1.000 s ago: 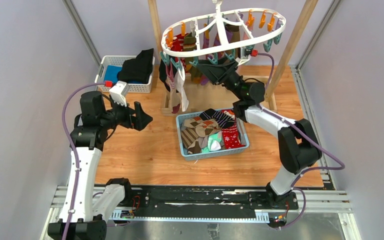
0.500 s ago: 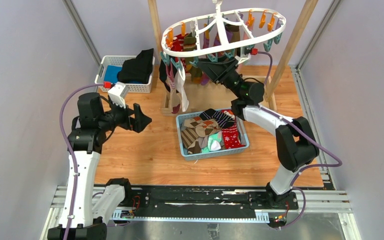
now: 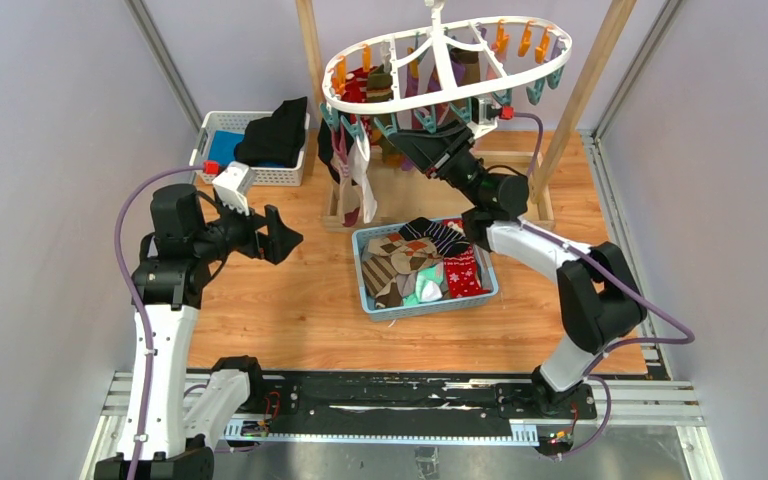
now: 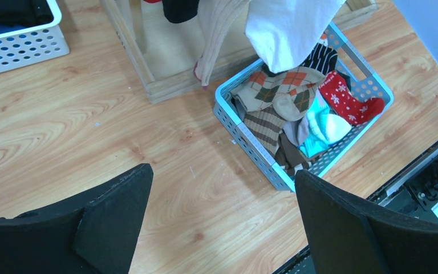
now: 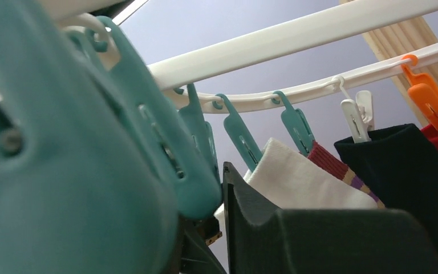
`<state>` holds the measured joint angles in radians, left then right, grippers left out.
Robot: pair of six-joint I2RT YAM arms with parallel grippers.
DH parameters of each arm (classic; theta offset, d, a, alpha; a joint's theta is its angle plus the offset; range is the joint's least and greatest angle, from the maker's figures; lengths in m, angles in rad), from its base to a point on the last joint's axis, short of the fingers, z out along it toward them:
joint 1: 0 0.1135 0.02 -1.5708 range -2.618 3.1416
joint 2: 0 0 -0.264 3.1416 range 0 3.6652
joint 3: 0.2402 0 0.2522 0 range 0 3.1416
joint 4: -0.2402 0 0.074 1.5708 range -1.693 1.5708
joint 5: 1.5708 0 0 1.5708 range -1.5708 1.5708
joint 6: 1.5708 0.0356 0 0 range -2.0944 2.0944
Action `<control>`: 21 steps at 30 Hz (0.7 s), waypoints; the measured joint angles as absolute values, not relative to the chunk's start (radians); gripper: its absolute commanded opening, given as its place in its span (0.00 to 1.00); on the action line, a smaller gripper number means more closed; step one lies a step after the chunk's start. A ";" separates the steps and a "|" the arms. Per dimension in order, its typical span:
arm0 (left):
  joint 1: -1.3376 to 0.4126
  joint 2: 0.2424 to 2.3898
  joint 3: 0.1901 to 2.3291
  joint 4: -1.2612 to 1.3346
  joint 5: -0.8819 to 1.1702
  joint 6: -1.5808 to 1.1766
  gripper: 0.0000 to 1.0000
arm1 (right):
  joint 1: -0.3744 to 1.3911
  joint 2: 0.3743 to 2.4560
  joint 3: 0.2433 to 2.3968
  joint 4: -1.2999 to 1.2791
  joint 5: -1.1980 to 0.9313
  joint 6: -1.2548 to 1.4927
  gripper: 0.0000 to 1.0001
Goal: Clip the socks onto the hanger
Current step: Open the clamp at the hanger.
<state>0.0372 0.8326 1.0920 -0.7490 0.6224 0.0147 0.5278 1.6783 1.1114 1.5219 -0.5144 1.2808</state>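
Overhead, left wrist down onto basket (image 3: 361, 270); right wrist close, up at hanger (image 5: 296, 33)

We see a robot test cell, prob. a lab: plain lilac panels (image 3: 50, 150) w/ metal framing (image 3: 165, 62) box in a wood counter (image 3: 290, 310). The left arm (image 3: 165, 330) & right arm (image 3: 550, 250) are bolted to a mounting rail (image 3: 410, 432) at its near edge, w/ cables (image 3: 118, 240) exposed.

White hanger (image 3: 443, 62) up at twelve o'clock, orange clips (image 3: 525, 42) and teal clips (image 3: 538, 92) all round its rim. On it, a white sock (image 5: 302, 177) beside a maroon sock (image 5: 333, 165) striped purple and yellow. Pale blue basket (image 4: 245, 137) now: a brown-and-orange argyle sock (image 4: 274, 88). At its three o'clock, a red sock (image 4: 351, 103) with white snowflakes. Mint sock (image 4: 319, 125) at five, black-and-white striped sock (image 4: 322, 57) at twelve. White perforated basket (image 4: 17, 48) at ten o'clock. Light wood-grain table (image 4: 91, 131).
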 measured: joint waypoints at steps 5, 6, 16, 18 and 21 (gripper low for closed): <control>0.037 0.833 1.094 -0.750 0.622 0.009 1.00 | 0.529 1.622 1.064 1.524 -0.490 1.265 0.17; 0.037 0.833 1.095 -0.751 0.622 0.004 1.00 | 0.529 1.614 1.057 1.524 -0.485 1.262 0.17; 0.033 0.841 1.199 -0.759 0.621 -0.074 1.00 | 0.598 1.592 1.039 1.509 -0.406 1.156 0.07; 0.025 0.855 1.248 -0.758 0.618 -0.094 1.00 | 0.624 1.581 1.038 1.477 -0.373 1.094 0.07; -0.010 0.887 1.328 -0.757 0.604 -0.130 1.00 | 0.661 1.555 1.032 1.423 -0.313 0.989 0.06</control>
